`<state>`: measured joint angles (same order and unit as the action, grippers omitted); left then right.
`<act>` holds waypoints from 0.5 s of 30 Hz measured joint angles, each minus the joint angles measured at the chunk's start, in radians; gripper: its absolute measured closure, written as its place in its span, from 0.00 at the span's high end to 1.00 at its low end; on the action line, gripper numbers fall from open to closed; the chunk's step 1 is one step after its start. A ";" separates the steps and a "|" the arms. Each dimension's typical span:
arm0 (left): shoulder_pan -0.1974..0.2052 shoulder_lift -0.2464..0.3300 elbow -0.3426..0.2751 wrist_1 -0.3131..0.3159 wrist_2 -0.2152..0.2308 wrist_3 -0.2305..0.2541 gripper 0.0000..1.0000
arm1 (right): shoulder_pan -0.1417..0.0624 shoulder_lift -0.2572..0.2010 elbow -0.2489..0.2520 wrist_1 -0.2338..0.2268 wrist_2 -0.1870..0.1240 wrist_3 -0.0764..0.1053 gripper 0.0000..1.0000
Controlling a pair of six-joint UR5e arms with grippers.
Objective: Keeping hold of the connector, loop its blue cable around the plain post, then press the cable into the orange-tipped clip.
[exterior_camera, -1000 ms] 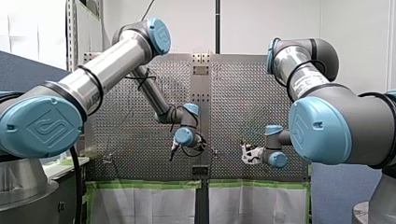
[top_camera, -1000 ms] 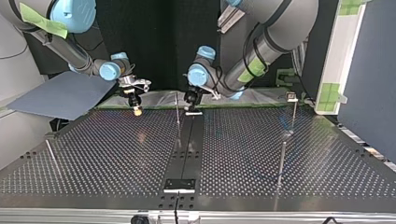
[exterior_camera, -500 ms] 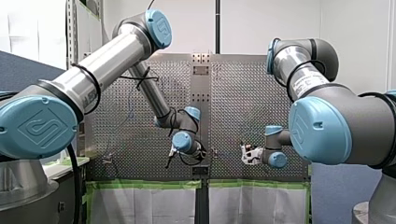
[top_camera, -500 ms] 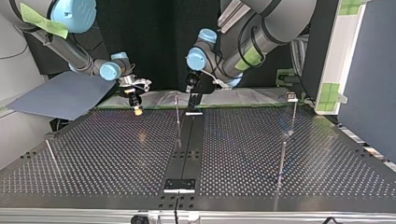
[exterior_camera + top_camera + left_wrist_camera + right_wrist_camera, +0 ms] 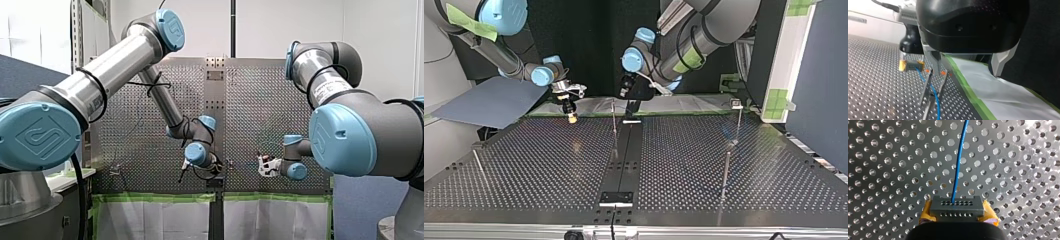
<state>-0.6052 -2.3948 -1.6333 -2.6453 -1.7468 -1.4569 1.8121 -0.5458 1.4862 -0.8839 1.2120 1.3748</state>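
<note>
Now right jaws clench the connector [image 5: 957, 206], blue cable [image 5: 958, 165] leaving at twelve o'clock. And left jaws hang released near the orange-tipped clip [image 5: 927, 83].

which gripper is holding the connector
My right gripper: its yellow pads clamp the grey connector, blue cable leading out. My left gripper is open and holds nothing.

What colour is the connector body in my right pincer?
Dark grey connector, best seen in the right wrist view.

My left pincer [image 5: 183, 171] and right pincer [image 5: 260, 165] hover apart.
</note>
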 joint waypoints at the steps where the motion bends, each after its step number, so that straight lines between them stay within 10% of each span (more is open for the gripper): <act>1: -0.001 0.000 0.000 0.006 0.006 -0.001 1.00 | 0.000 0.000 0.000 0.000 0.000 0.000 0.00; 15: -0.003 0.000 0.001 0.046 0.070 -0.028 1.00 | 0.002 0.002 0.000 -0.003 0.000 0.000 0.00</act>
<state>-0.6081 -2.3950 -1.6318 -2.5993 -1.6766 -1.4853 1.8141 -0.5434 1.4860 -0.8865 1.2120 1.3747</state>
